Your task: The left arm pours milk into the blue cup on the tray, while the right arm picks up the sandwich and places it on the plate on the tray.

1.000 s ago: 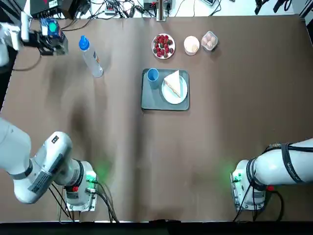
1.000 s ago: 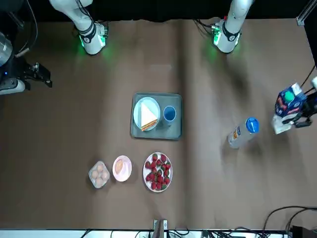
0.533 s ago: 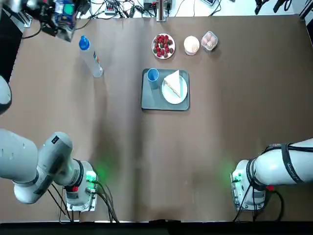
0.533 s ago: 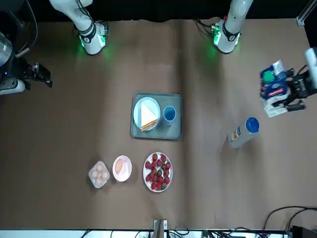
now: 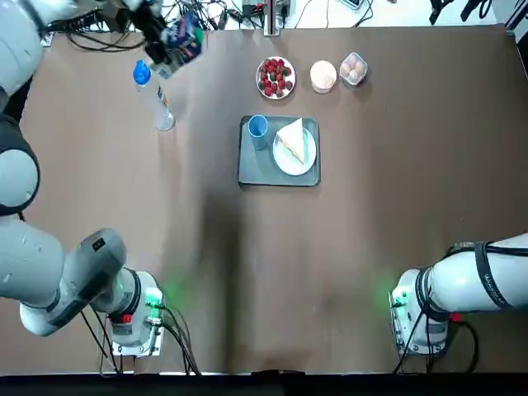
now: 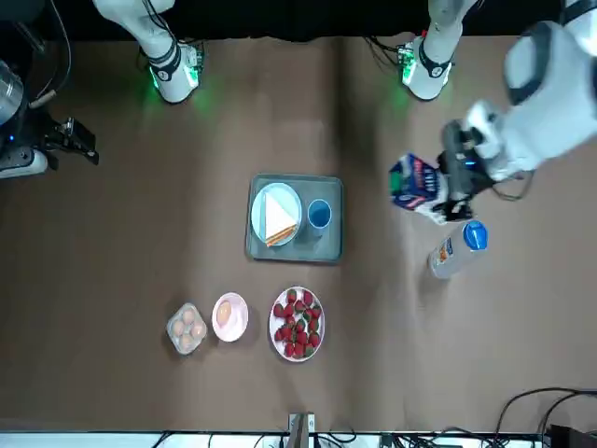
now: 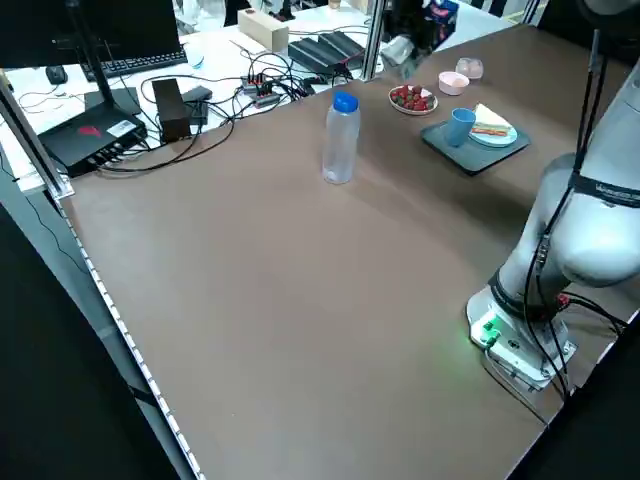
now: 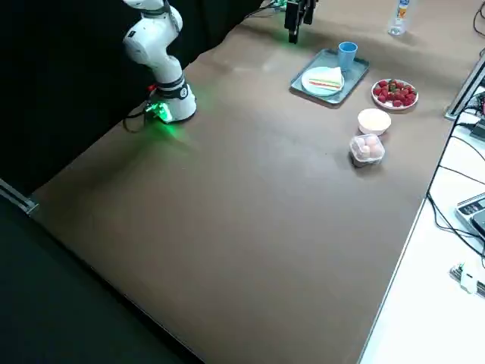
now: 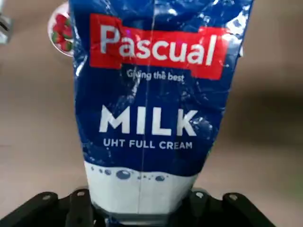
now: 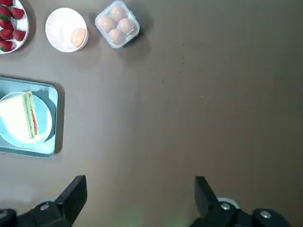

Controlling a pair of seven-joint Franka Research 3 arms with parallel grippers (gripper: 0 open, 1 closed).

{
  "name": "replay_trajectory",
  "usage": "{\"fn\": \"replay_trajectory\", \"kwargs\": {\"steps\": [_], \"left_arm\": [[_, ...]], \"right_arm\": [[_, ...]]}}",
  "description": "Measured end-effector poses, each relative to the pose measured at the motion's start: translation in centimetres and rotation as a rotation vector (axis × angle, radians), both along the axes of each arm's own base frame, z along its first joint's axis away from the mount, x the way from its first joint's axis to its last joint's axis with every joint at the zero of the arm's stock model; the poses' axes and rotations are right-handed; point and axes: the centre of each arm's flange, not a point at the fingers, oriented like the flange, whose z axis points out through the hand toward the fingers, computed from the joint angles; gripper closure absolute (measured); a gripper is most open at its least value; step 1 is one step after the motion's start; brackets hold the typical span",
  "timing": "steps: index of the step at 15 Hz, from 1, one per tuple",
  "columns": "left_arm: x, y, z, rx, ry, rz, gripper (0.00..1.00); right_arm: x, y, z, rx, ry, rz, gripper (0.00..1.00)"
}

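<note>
Right arm: at the near edge we see its base (image 5: pixel 417 312) in the lower right of the top view; the arm is parked.
Right gripper: we find it (image 10: pixel 141 182) spread wide in the right wrist view, nothing between its fingers; the front view has it at the left edge.
Tray: we see it (image 5: pixel 256 169) a little above centre in the top view.
Plate: we have it (image 5: pixel 285 166) on the tray's right half.
Sandwich: we see it (image 5: pixel 293 139) lying on the plate, with neither gripper touching it.
Blue cup: we see it (image 5: pixel 257 132) standing on the tray's upper left, beside the plate.
Bottle: we have it (image 5: pixel 155 99) at upper left, blue cap on.
Strawberries: we see them (image 5: pixel 275 77) on a dish beyond the tray.
Bowl and eggs: we see the pink bowl (image 5: pixel 323 76) and, just right of it, the egg box (image 5: pixel 354 69).
Left gripper: we have it (image 6: pixel 457 182) right of centre in the front view, closed around the milk carton.
Milk carton: we hold it (image 5: pixel 183 37) in the top view's upper left, above the table, well apart from the cup.
</note>
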Motion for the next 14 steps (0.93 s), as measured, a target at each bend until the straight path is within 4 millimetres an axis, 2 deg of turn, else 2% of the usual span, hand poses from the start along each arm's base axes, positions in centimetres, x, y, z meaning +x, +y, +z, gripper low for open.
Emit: {"fn": "replay_trajectory", "kwargs": {"steps": [4,7,10,14], "left_arm": [[-0.2,-9.4,-2.0,0.189,-0.014,0.012,0.49],[0.5,-15.0,-4.1,0.283,-0.053,0.054,0.50],[1.3,-18.6,-6.6,0.316,-0.059,0.114,0.50],[2.4,-21.2,-9.5,0.384,-0.080,0.130,0.50]], "right_arm": [[0.0,0.0,-0.2,0.000,0.003,0.001,0.00],[0.0,0.1,-0.2,0.000,0.003,0.001,0.00],[0.0,0.2,-0.2,0.002,0.004,0.004,0.00],[0.0,0.6,-0.2,0.002,0.002,0.011,0.00]]}}
